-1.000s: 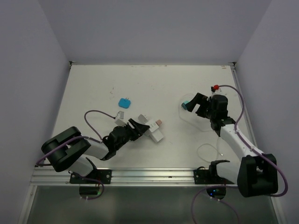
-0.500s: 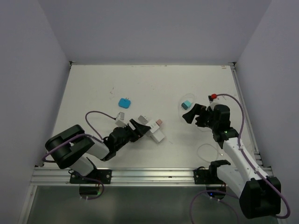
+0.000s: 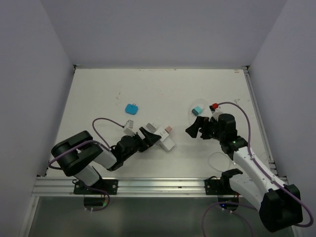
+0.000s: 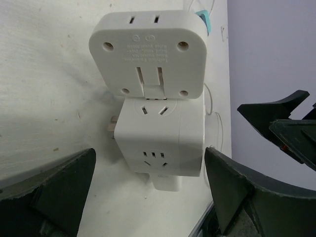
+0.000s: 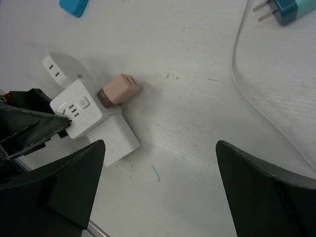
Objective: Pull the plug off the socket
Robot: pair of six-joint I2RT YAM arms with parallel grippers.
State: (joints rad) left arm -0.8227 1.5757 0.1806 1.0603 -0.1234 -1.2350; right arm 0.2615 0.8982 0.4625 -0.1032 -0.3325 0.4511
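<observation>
The socket point(image 3: 159, 135) is a white cube with slot holes, lying left of the table's middle. A pink plug point(image 3: 168, 129) sticks out of one side of it, and a plain white block point(image 3: 167, 143) sits against another side. My left gripper point(image 3: 144, 134) is open. In the left wrist view its fingers point(image 4: 54, 190) stand on either side of the socket point(image 4: 160, 138) without gripping it. My right gripper point(image 3: 193, 129) is open and empty, hovering right of the cluster. The right wrist view shows the socket point(image 5: 76, 109), the pink plug point(image 5: 120, 90) and the white block point(image 5: 116, 136).
A flat white adapter point(image 4: 146, 54) lies against the socket's far side. A small white camera sits on the left arm. A blue piece point(image 3: 131, 108) lies further back. A teal charger point(image 3: 197, 109) with a white cable point(image 5: 247, 94) lies behind the right gripper.
My right gripper has moved away from the teal charger, left and nearer, towards the socket cluster. My left gripper has stayed at the socket, still open.
</observation>
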